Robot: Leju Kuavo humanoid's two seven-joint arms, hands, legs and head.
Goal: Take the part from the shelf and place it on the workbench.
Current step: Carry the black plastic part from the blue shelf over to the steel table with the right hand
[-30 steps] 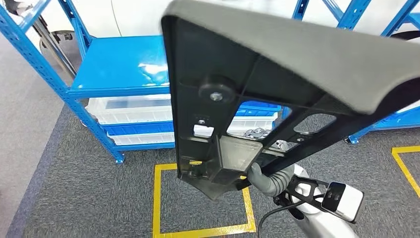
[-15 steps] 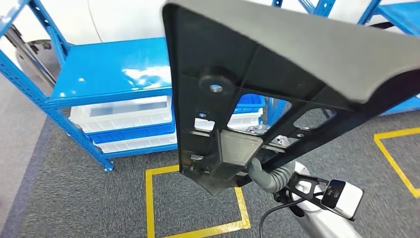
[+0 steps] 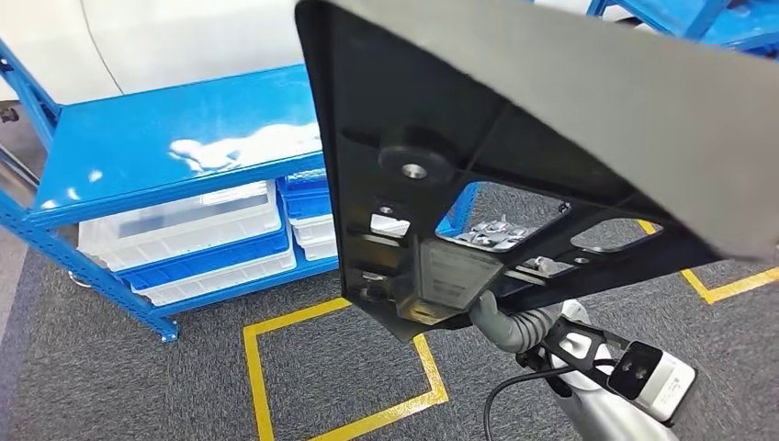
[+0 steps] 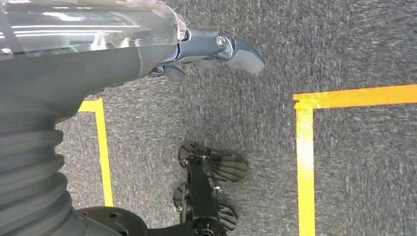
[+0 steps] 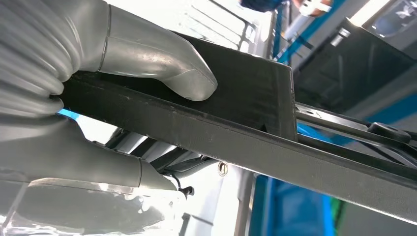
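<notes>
The part (image 3: 514,138) is a large black plastic panel with a grey padded face, ribs, cut-outs and a round boss, held up close before the head camera. My right hand (image 3: 503,323) grips its lower edge from beneath. In the right wrist view the part's edge (image 5: 255,132) is clamped between the thumb and fingers of that hand (image 5: 74,44). My left hand (image 4: 216,46) hangs over the grey carpet, fingers loosely extended and holding nothing.
A blue steel shelf (image 3: 184,138) stands ahead on the left, with white and blue bins (image 3: 184,239) on its lower level. Yellow tape squares (image 3: 253,367) mark the carpet, another (image 3: 726,289) at the right.
The whole picture has shifted: the shelf and the yellow square have slid left and tilted, so the camera has turned. The part stays held in my right hand.
</notes>
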